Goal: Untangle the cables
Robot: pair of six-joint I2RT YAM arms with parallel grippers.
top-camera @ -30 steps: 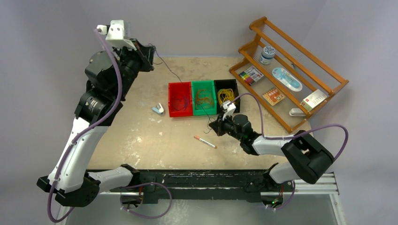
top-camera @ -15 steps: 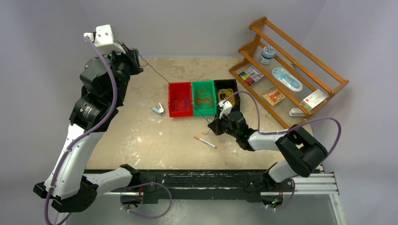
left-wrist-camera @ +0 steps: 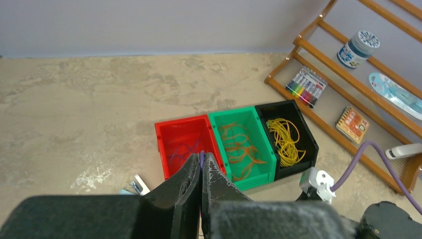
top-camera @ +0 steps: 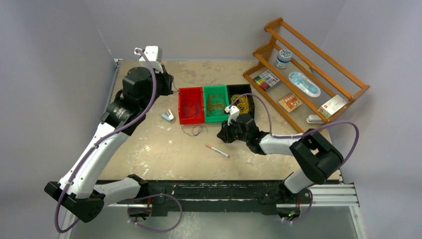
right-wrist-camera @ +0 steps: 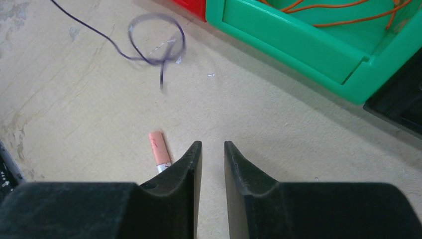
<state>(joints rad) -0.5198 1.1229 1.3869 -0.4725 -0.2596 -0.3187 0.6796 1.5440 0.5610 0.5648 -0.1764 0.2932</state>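
Loosely looped, purple cable (right-wrist-camera: 157, 37) lies ahead of the right hand (right-wrist-camera: 212, 149).

table (top-camera: 149, 144) | on it: red bin (top-camera: 191, 121), green bin (top-camera: 216, 119), black bin (left-wrist-camera: 296, 168), marker (top-camera: 217, 151), purple cable (right-wrist-camera: 161, 62), rack (top-camera: 274, 107)

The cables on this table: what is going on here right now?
The left gripper is shut on a dark purple cable, whose other end lies looped on the table in front of the red bin. The right gripper, jaws slightly apart, holds nothing and hangs low near a pen. The green bin holds orange cables, the black bin yellow cables.
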